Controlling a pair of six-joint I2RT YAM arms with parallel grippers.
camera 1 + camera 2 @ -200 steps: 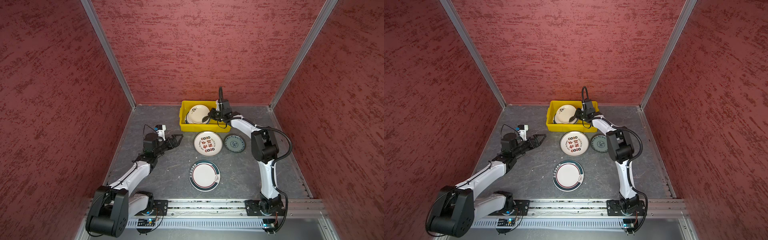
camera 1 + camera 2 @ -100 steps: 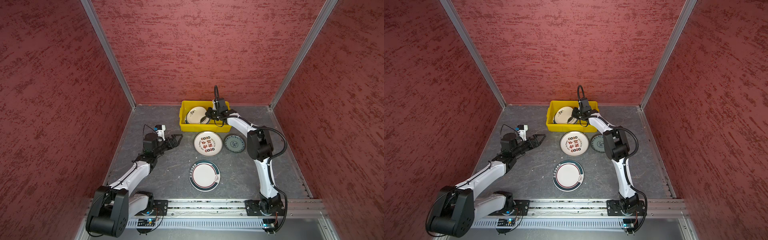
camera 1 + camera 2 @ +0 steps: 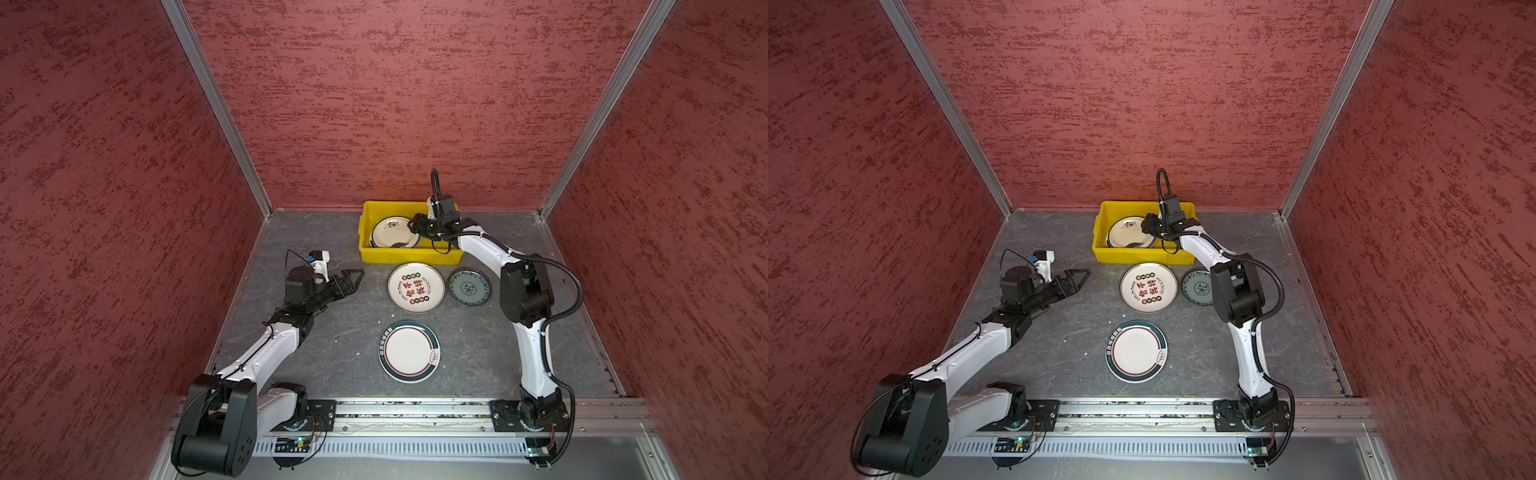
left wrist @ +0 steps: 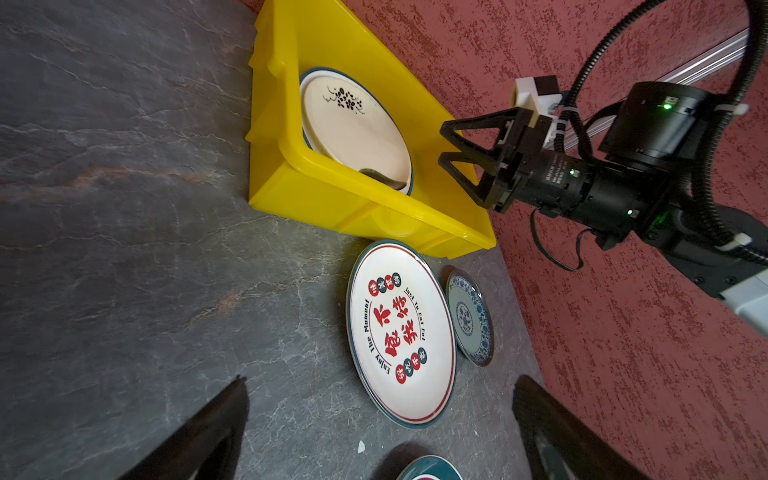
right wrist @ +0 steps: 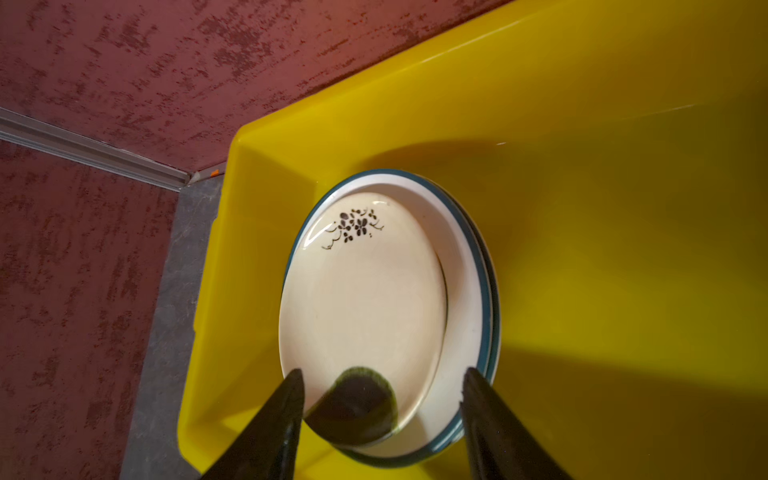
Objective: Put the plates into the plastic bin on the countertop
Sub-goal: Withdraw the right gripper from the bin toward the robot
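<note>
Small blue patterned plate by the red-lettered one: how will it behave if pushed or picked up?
The small blue plate looks rigid and glossy, so it will probably slide on the countertop rather than tip. Lying flat with a low rim, it likely needs a pinch at the edge. Pushed toward the red-lettered plate, it would soon bump it.

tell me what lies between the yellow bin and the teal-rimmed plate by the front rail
The white plate with red Chinese characters lies between the yellow bin and that teal-rimmed plate, in both top views.
</note>
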